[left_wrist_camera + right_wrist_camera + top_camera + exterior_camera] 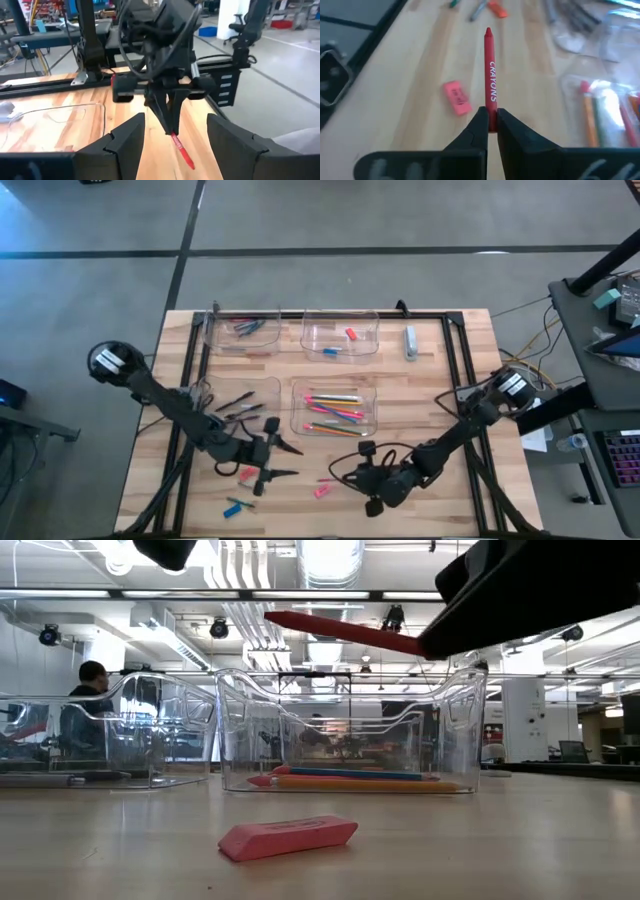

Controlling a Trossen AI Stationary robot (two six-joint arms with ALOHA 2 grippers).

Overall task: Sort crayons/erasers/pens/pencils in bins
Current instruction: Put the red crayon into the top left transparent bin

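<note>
Holding a red crayon [489,80] by its tail end, my right jaws [491,122] are closed tight, lifted above the tabletop [440,380] near a pink eraser [457,97]. My left jaws [283,459] are moving, spread, empty. Such a shallow pinch could let it pivot or slip before reaching a bin [243,332].

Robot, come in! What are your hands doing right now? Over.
Right hand shut on red crayon, lifted above the table. Left hand open, moving nearby. Pink eraser lying below. Nothing blocking.

High view looks straight down; low view sits level on the surface [420,440] — both share the pencil bin [334,408].
</note>
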